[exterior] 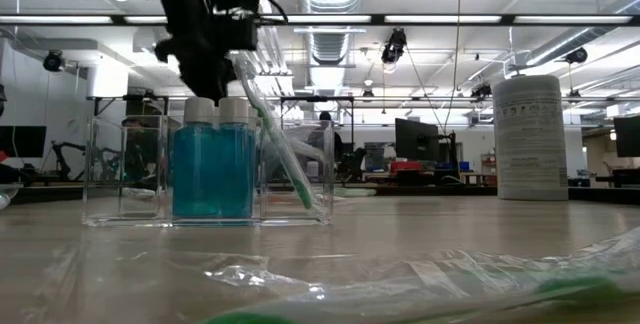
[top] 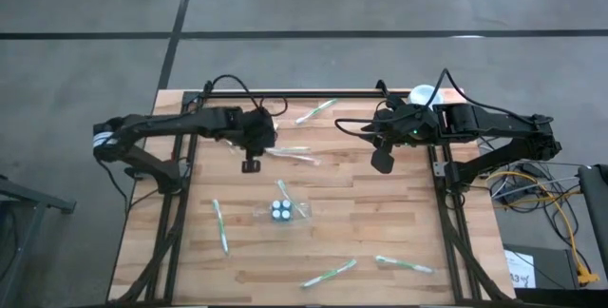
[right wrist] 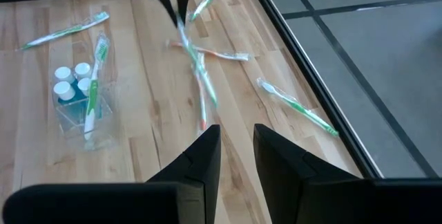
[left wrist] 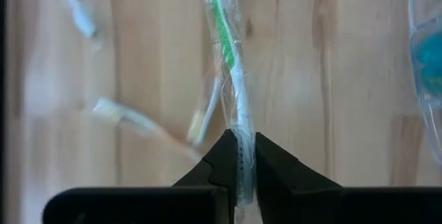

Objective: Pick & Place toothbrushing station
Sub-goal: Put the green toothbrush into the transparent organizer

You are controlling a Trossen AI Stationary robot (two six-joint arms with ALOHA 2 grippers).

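Observation:
My left gripper point(top: 250, 163) is above the table's middle left and is shut on a wrapped green-and-white toothbrush point(left wrist: 228, 58). The right wrist view point(right wrist: 193, 58) and the low view point(exterior: 275, 139) show this toothbrush too. A clear organizer point(top: 282, 211) holding blue bottles stands nearer the front, with one wrapped toothbrush point(right wrist: 93, 86) leaning in it. My right gripper point(top: 382, 163) is nearly shut and empty above the table's right half point(right wrist: 237, 141). My left gripper pinches the wrapped toothbrush near one end point(left wrist: 239, 128) between its two fingers. The fingers come from above, pointing down. The toothbrush point(exterior: 270, 129) hangs slanting below the fingers. I cannot tell whether its lower end touches the table.
An orange-tipped wrapped toothbrush point(right wrist: 217, 53) lies under the held one. Other wrapped toothbrushes lie at the far middle point(top: 318, 110), front left point(top: 220, 224), front middle point(top: 330, 272) and front right point(top: 404, 264). A white canister point(top: 421, 94) stands at the far right.

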